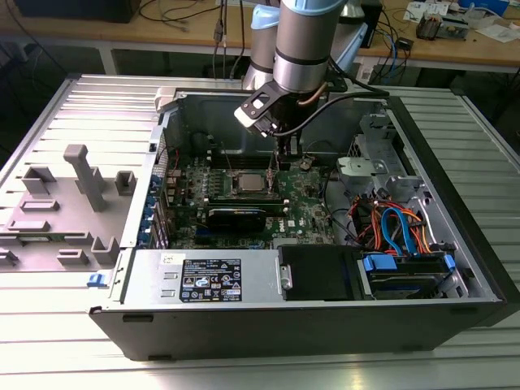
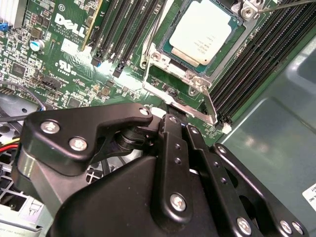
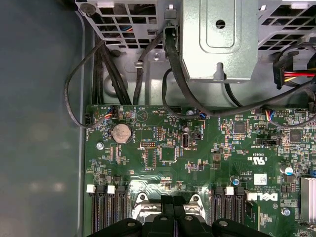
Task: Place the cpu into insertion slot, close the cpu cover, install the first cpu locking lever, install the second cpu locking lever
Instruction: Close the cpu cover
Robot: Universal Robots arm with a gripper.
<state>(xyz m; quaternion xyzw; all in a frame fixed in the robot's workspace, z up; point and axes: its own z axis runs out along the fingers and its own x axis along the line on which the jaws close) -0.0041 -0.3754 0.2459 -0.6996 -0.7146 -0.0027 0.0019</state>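
While flat in the insertion slot point(image 2: 175, 67), the cpu point(image 2: 205, 32), top upward.

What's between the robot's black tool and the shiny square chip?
In the second wrist view, the silver edge of the cpu cover and a thin metal bar lie between the tool and the cpu.

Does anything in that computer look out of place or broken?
Nothing looks spilled or broken. The small silver-grey square cpu sits flat in its slot, with the thin silver metal frame cover open. One thin silver wire lever angles away from its corner, seemingly unlatched.
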